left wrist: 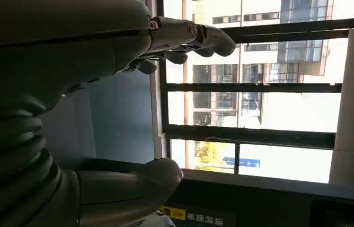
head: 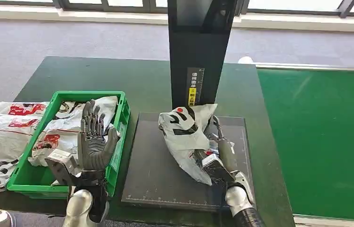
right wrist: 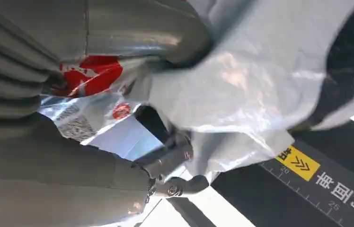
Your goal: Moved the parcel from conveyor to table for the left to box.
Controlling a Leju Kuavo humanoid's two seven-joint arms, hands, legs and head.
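Parcel [head: 184, 135] in right hand [head: 217, 158] abuts black post [head: 199, 52]; crate [head: 118, 142] beside.

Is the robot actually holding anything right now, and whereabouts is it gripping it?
Yes. Its right hand grips the white plastic parcel by its right side, over the dark platform. The left hand is raised, fingers apart, holding nothing.

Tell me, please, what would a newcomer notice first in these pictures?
First the white parcel on the dark mat at the table's middle, held by the right hand. Next the left hand, raised open over the green crate of parcels at the left.
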